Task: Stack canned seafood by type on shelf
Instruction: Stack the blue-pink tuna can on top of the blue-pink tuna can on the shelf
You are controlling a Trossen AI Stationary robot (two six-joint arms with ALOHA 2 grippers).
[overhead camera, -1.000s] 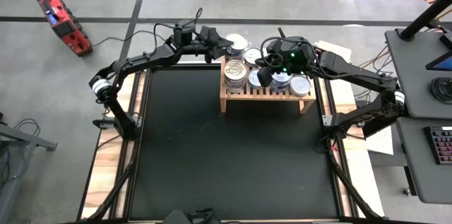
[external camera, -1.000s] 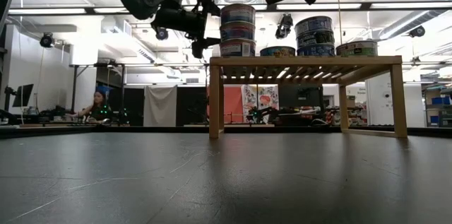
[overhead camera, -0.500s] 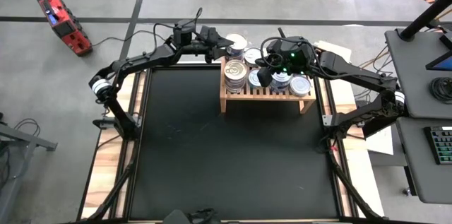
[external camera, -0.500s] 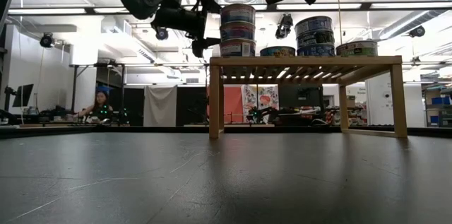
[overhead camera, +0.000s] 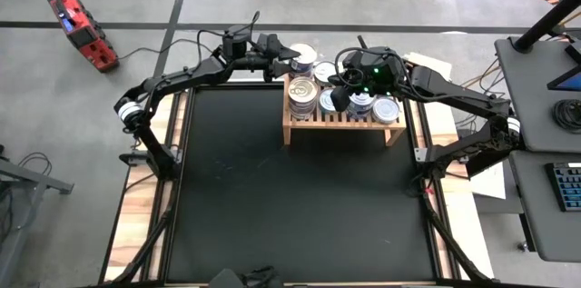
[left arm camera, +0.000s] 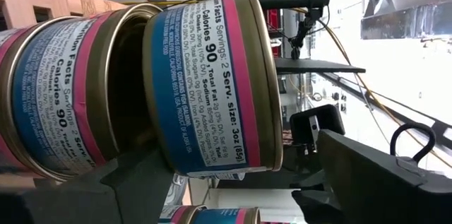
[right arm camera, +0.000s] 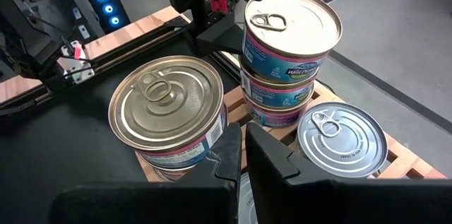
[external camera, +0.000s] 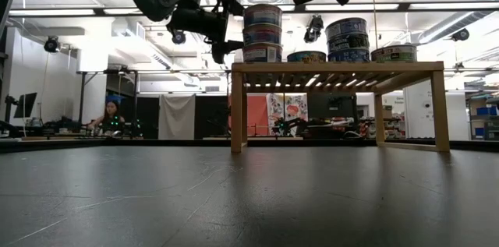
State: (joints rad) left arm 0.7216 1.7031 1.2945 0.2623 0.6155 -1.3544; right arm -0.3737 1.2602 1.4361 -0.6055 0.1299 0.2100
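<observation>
The wooden shelf (overhead camera: pixel 340 122) stands at the far edge of the black mat (overhead camera: pixel 300 188) on the bench. The left hand (external camera: pixel 228 22) sits just off the shelf's left end, fingers spread wide beside the three-high blue-and-pink stack (external camera: pixel 263 33) without gripping it. The right hand (overhead camera: pixel 338 99) hovers above the shelf's middle, fingers closed and empty, over further tins (right arm camera: pixel 168 107).

Two dark jointed arms, black cables along links, white band near left base, green light on right wrist.
</observation>
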